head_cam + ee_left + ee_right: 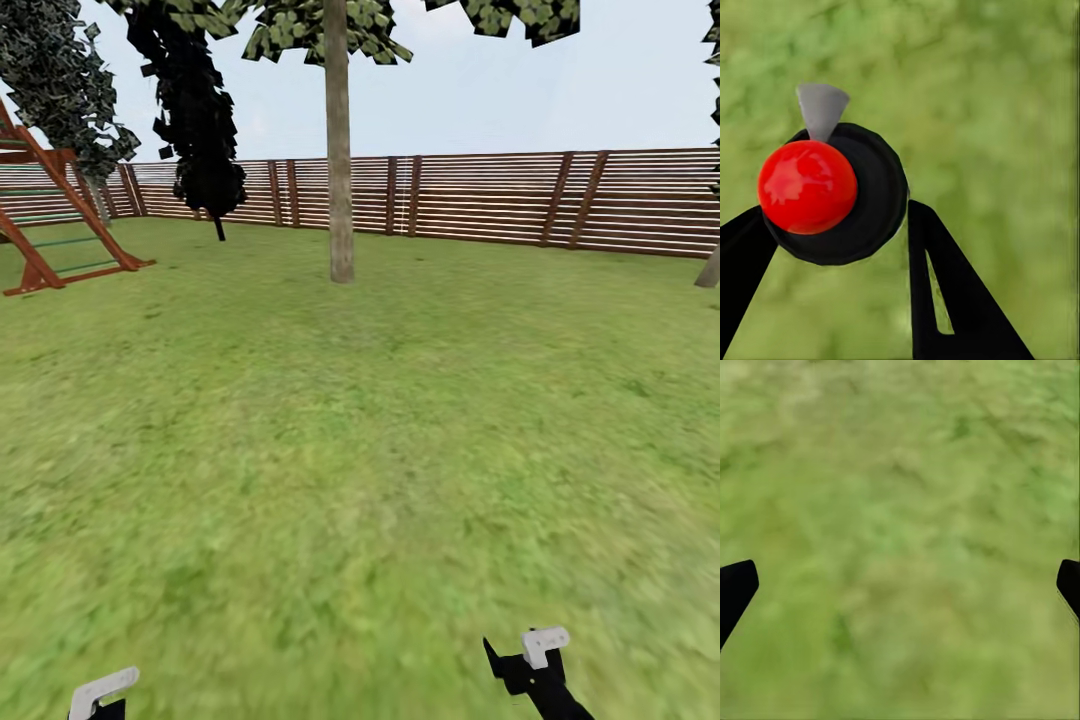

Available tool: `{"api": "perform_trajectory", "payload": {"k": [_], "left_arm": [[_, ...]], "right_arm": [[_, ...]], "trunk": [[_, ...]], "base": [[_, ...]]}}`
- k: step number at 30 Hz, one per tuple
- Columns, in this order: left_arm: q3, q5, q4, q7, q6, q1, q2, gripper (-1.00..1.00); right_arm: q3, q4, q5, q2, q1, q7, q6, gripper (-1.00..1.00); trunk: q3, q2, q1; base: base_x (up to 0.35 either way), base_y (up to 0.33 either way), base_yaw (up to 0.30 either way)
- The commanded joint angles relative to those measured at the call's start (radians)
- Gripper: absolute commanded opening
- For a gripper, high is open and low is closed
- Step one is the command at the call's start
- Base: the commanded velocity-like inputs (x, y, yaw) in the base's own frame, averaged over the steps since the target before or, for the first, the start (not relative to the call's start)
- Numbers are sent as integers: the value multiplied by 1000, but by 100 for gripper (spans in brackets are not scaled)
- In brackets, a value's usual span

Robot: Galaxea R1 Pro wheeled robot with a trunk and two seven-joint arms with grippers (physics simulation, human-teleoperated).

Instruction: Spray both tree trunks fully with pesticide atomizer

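- The left gripper (832,247) is closed around the pesticide atomizer (832,191) — a black round body with a red ball top and a grey cone nozzle, one black finger on either side, above blurred grass.
- The right gripper (900,589) is spread wide, holding nothing; its fingertips (735,589) sit at the view's edges over the lawn (360,450).
- A tree (338,140) with a bare grey-brown tree trunk (340,200) stands far ahead, before the slatted wooden fence (500,200).
- A second trunk (710,268) leans at the far right edge — a red-brown play frame (50,220) stands far left.
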Motion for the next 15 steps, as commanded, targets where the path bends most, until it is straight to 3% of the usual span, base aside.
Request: {"api": "perform_trajectory", "payload": {"k": [1,15], "left_arm": [[5,-11,1,2,-4,-1,0,-100],[5,-11,1,2,-4,-1,0,-100]], "right_arm": [[-9,1,6,0,-1,5,-3,100],[-9,0,6,0,-1,5,-3,100]], "trunk": [[-1,0,0],[-1,0,0]], "base": [[341,0,0],[341,0,0]]}}
